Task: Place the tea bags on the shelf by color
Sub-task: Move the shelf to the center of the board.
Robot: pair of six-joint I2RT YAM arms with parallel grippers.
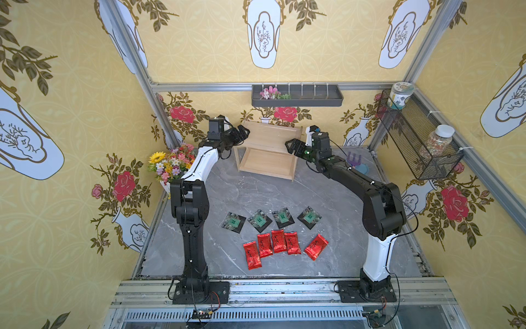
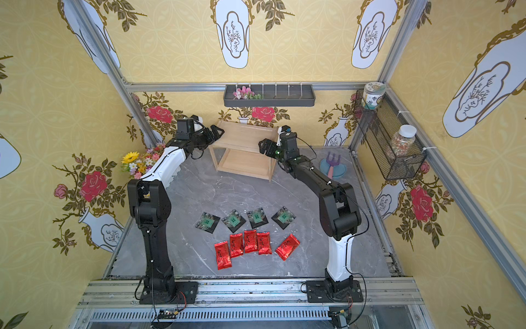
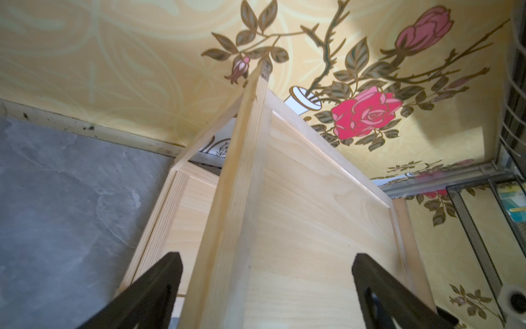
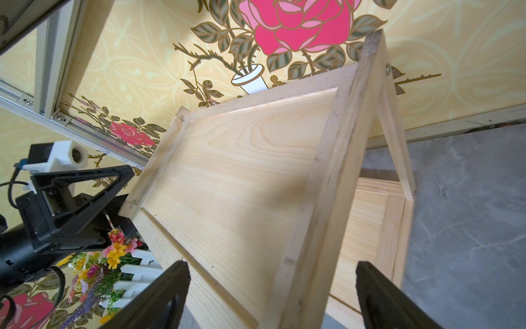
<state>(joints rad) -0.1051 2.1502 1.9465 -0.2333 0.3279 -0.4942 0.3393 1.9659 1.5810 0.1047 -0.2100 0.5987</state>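
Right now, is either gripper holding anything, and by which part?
Nothing is held: the left gripper and right gripper are open, each straddling an end rail of the wooden shelf without touching it.

Left arm (image 1: 200,162): reaches forward from its base, elbow raised. Left gripper (image 1: 243,132): points forward and inward to the right, jaws spread wide, nothing between the pads. Right arm (image 1: 353,176): mirrored pose. Right gripper (image 1: 289,147): points inward to the left, jaws spread wide, empty.

Dark writing on the red tea bags (image 1: 278,241) cannot be read.
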